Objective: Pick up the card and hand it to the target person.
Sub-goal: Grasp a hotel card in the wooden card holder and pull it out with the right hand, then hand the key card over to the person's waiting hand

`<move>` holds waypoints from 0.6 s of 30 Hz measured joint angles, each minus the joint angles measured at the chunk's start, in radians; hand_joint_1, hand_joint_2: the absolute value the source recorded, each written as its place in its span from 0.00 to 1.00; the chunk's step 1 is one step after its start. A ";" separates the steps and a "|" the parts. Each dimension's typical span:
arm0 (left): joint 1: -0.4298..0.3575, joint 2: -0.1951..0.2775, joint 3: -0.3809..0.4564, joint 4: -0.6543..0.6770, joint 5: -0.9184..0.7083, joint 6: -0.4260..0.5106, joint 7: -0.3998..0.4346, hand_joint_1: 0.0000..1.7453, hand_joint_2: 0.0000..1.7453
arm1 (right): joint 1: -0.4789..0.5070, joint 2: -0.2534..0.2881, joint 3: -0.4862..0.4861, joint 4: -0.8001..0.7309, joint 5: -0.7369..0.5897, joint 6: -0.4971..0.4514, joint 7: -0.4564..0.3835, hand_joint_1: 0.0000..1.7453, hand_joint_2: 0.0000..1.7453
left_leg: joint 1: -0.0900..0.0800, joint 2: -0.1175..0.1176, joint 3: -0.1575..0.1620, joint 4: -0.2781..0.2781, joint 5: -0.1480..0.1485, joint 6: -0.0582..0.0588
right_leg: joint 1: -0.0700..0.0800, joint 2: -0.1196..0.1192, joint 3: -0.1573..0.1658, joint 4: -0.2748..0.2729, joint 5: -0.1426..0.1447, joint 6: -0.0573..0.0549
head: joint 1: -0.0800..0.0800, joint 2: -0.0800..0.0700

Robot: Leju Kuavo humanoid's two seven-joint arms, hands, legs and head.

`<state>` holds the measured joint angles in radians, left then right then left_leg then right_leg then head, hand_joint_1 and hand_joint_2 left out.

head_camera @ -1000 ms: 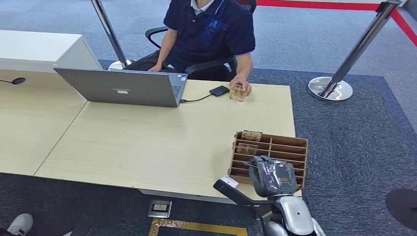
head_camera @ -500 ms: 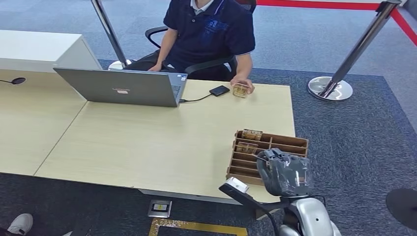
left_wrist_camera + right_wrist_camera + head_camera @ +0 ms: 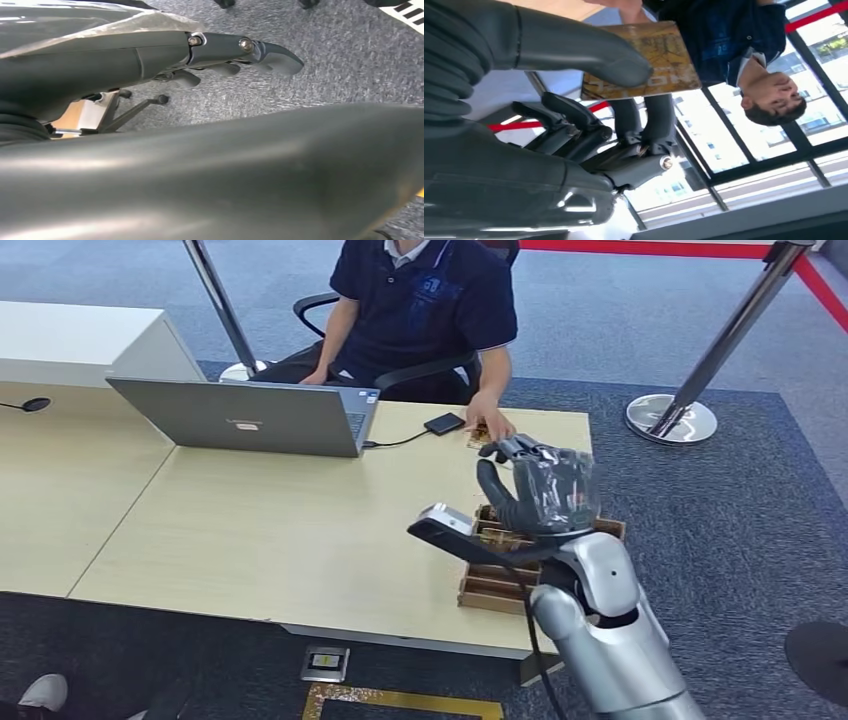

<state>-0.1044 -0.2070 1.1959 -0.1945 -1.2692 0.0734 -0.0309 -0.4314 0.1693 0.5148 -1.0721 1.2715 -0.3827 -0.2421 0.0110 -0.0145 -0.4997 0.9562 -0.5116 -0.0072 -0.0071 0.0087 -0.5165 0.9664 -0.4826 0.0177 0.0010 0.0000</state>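
The right hand is raised above the wooden card rack at centre right of the head view, and it grips a brown patterned card; in the right wrist view the thumb presses on the card's face with darker fingers behind it. The card is therefore off the rack and in the air, pointed toward the seated person in the dark polo shirt at the top centre of the frame. That person's hand rests on the far edge of the table, just beyond the robot's fingers.

To do the hand-over well, the arm should probably carry on forward with the card's free edge leading, stop within easy reach, and keep the pinch firm until the person has hold.

Compared with a second ago, the right hand has lifted from low over the rack at the lower right to mid-frame, and the person has lowered the small item held earlier.

The left hand hangs over grey carpet with fingers extended, grasping nothing.
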 joint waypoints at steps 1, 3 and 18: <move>-0.001 0.000 0.000 0.000 -0.002 0.000 0.000 0.00 0.00 | -0.043 0.021 0.000 0.045 -0.002 -0.003 -0.002 1.00 1.00 | 0.000 0.000 0.000 0.000 0.000 0.000 | 0.000 0.000 0.000 0.000 0.000 0.000 | 0.000 0.000; -0.001 0.000 0.000 0.001 -0.006 0.001 0.000 0.00 0.00 | -0.115 0.057 0.000 0.129 -0.007 -0.009 -0.002 1.00 1.00 | 0.001 0.000 0.000 0.000 0.000 -0.001 | 0.000 0.000 0.000 0.000 0.000 0.000 | 0.000 0.000; -0.001 0.000 -0.006 0.004 -0.009 0.021 0.020 0.00 0.00 | -0.362 0.160 -0.038 0.529 -0.017 -0.043 0.015 1.00 1.00 | 0.001 0.000 -0.001 0.000 0.000 -0.001 | 0.000 0.000 -0.001 0.000 0.000 0.000 | 0.000 0.000</move>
<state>-0.1054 -0.2075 1.1898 -0.1900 -1.2786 0.0942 -0.0105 -0.7931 0.3288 0.4771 -0.5431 1.2549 -0.4253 -0.2270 0.0117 -0.0149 -0.5012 0.9562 -0.5111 -0.0081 -0.0072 0.0087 -0.5178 0.9662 -0.4828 0.0172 0.0011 0.0000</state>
